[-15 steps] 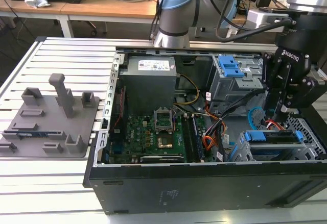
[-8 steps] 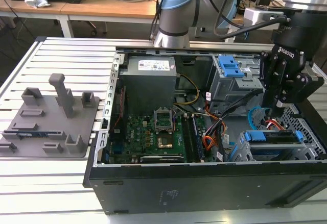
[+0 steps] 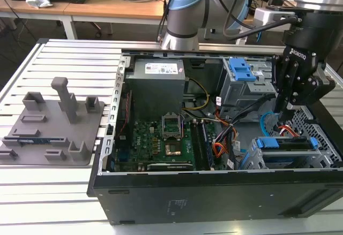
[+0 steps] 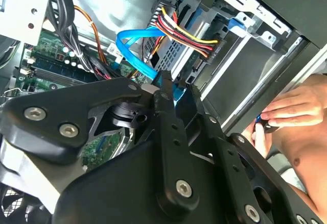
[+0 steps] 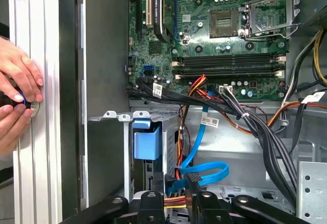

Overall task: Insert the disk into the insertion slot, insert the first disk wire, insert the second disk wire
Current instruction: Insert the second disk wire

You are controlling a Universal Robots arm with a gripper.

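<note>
The disk (image 3: 284, 143) in its bright blue carrier sits inside the insertion slot (image 3: 252, 163), the small grey cage at the case's front corner on the exterior view's right. My gripper (image 3: 286, 108) hangs just above the cage's inner end. Its fingers are shut on the plug of a blue disk wire (image 4: 134, 53), which loops behind the cage (image 5: 115, 116). In both wrist views the gripper (image 4: 164, 83) (image 5: 173, 193) is at the disk's rear. There a bundle of red, yellow and black wires (image 4: 186, 32) ends in a black plug against the disk. The carrier's blue tab (image 5: 147, 142) shows in the cage.
A person's hands (image 4: 291, 113) (image 5: 18, 83) rest on the table rail just outside the case wall. Inside the case are the motherboard (image 3: 161, 138), a grey power supply (image 3: 158, 85) and a larger cage with a blue latch (image 3: 241, 69). A grey fixture (image 3: 53, 125) lies at the exterior view's left.
</note>
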